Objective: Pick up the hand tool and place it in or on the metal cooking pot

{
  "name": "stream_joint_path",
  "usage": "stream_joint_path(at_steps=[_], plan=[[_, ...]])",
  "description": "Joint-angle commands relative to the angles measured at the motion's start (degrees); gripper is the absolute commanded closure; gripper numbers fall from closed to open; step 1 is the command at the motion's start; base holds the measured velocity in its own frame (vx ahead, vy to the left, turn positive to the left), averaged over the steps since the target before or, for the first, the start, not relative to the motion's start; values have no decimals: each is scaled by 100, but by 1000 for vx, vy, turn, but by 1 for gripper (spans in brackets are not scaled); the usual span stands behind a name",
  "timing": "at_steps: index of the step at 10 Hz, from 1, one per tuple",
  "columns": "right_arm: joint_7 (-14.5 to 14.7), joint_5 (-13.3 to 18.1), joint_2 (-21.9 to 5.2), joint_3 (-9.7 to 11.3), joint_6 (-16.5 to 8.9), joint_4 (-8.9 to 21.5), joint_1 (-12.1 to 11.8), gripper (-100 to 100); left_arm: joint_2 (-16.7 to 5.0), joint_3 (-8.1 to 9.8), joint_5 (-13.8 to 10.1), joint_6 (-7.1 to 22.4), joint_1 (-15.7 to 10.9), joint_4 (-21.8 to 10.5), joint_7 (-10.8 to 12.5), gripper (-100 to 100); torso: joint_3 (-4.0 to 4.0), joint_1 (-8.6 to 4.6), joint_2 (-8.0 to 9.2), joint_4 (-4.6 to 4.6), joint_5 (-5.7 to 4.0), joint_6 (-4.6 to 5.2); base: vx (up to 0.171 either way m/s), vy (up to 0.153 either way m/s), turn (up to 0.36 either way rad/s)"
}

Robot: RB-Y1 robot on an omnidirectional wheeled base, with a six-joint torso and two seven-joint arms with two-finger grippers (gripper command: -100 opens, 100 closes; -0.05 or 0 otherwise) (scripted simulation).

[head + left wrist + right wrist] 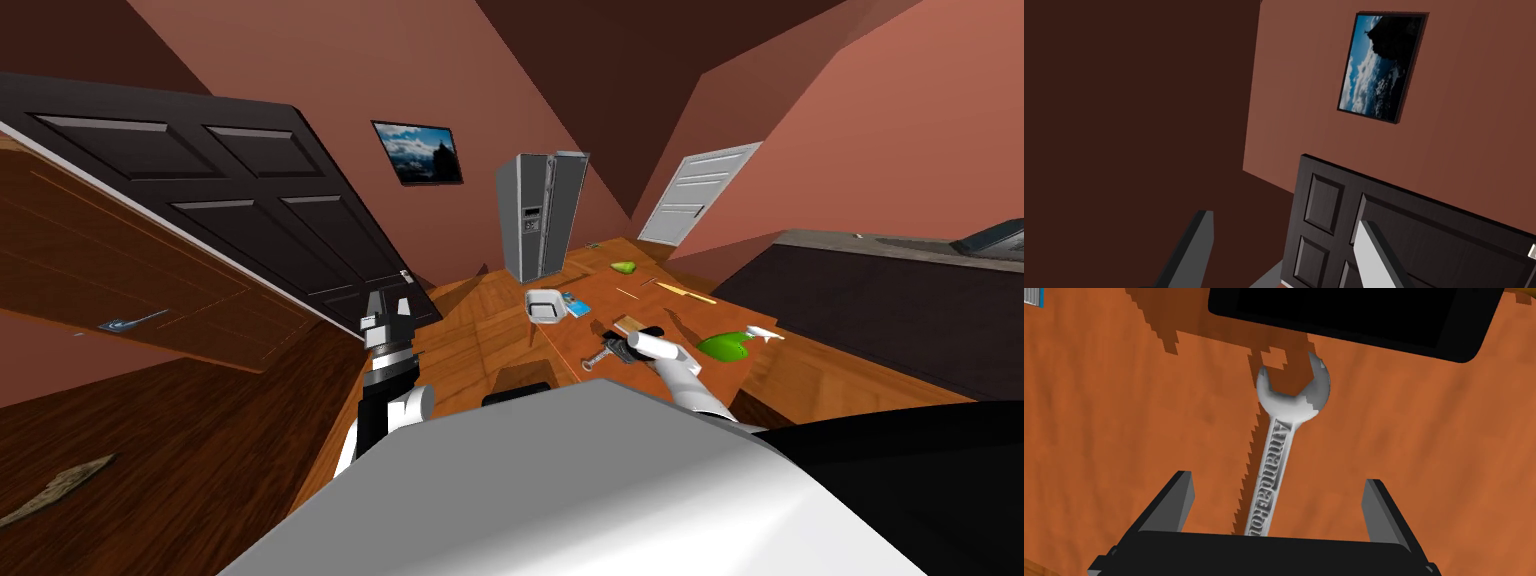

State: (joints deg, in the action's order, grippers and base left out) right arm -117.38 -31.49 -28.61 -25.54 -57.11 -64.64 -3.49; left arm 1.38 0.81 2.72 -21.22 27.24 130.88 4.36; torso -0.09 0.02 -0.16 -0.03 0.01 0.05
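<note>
Squarely between right fingers (1176, 500): grey open-end wrench (1276, 458), embossed shaft.

Dim reddish light overall, strong wide-lens splay at corners, hard jagged shadow beside wrench (1279, 453) on brighter orange table (1099, 438)

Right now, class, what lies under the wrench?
The wrench rests on the orange-brown wooden tabletop, its shadow alongside. Its handle end is hidden behind the right pincer.
</note>
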Motion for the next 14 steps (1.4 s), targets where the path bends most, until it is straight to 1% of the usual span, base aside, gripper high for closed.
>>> stream_joint_path(at_steps=[1, 3, 5, 7, 8, 9, 10, 13, 14], plan=[[-286, -84, -14, -44, -286, 273, 50, -100, 0, 0, 0, 0, 0, 0, 0, 0, 0, 0, 0, 0, 0, 0, 58, -10, 128], [-650, -148, -15, -84, -617, 501, 80, -100, 0, 0, 0, 0, 0, 0, 0, 0, -5, 0, -9, -2, 0, 0, 62, -12, 124], [-907, -190, -19, -110, -880, 661, 97, -100, 0, 0, 0, 0, 0, 0, 0, 0, -4, -3, -6, -2, -1, 1, 44, -17, 87], [-1066, -217, -28, -126, -1043, 765, 105, -100, 0, 0, 0, 0, 0, 0, 0, 0, 1, 1, 2, 0, 0, 2, 27, -5, 55], [-976, -220, -45, -124, -954, 804, 132, -100, 0, 0, 0, 0, 0, 0, 0, 0, 2, 2, 4, 1, 1, 2, 11, -5, 14], [-992, -222, -47, -125, -972, 814, 136, 0, 0, 0, 0, 0, 0, 0, 0, 0, 4, 3, 9, 1, 1, 3, 0, 0, 0], [-871, -190, 58, -130, -795, 932, 115, -100, 0, 0, 0, 0, 0, 0, 0, 0, 7, 4, 13, 2, 1, 3, 36, -12, -60], [-693, -142, 214, -136, -531, 1111, 83, -100, 0, 1, 0, 0, 1, 0, 0, 0, -3, -7, -4, -1, -2, 3, 60, -29, -39], [-740, -154, 170, -136, -604, 1082, 103, -100, 0, 1, 0, 0, 1, 0, 0, 0, -5, -4, -9, -2, -1, 3, 29, -6, -10]])
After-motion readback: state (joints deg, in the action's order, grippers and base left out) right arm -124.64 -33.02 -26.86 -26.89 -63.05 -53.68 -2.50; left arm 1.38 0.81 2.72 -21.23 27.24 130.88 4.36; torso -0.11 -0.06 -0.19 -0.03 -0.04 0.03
